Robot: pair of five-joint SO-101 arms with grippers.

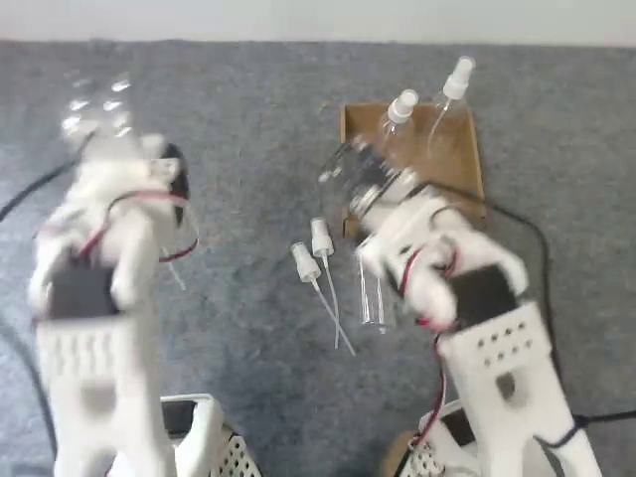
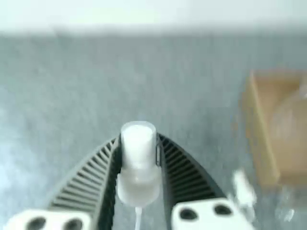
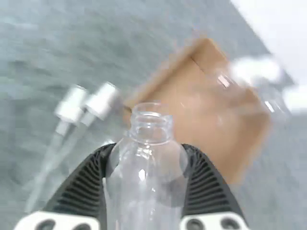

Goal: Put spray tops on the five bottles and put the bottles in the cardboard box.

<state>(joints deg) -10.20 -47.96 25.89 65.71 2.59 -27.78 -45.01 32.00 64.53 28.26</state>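
Clear, uncapped bottle (image 3: 151, 120) clamped between the narrowed jaws of the right gripper (image 3: 148, 151), at the near-left corner of the cardboard box (image 1: 457, 169). White spray top (image 2: 138, 177), dip tube hanging, pinched tight in the left gripper (image 2: 138, 143), well left of the box. Two loose spray tops (image 1: 306, 263) lying near the box's left side.

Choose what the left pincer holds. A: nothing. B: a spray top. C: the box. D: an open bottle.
B: in the left wrist view the left pincer is shut on a white spray top; the open bottle is in the right pincer.
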